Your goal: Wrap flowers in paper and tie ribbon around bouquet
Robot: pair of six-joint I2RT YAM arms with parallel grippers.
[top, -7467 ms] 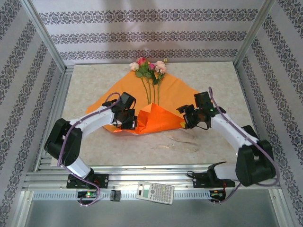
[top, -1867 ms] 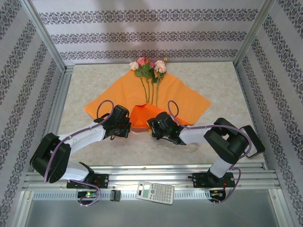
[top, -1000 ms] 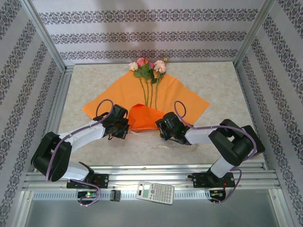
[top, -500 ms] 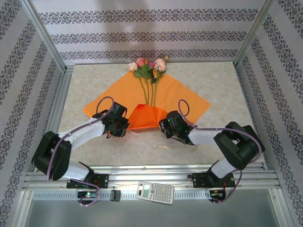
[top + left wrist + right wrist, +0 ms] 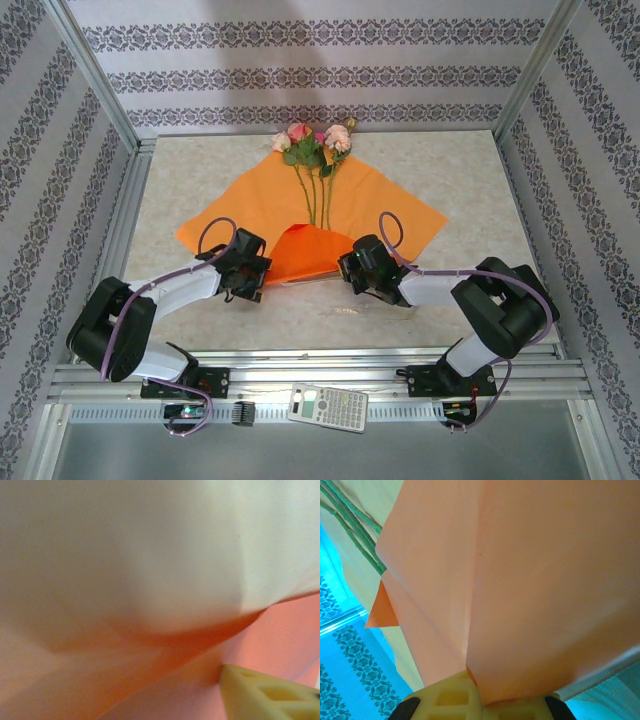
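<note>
Right pincer (image 5: 481, 700) low, tight on paper (image 5: 535, 580).

This is a robotics lab test cell. A marble-patterned table top (image 5: 190, 170) is boxed in by aluminium frame posts (image 5: 95, 72) and panels of striped damask wallpaper (image 5: 320, 78). Two robot arms (image 5: 180, 286) are bolted to a slotted aluminium rail (image 5: 320, 382), and a calculator (image 5: 328, 408) lies at the near edge.

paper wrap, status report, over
Right claw shut on the paper, near flap folded up. Left claw at flap's left edge, grip unclear. Flowers lying on top, unwrapped.
</note>
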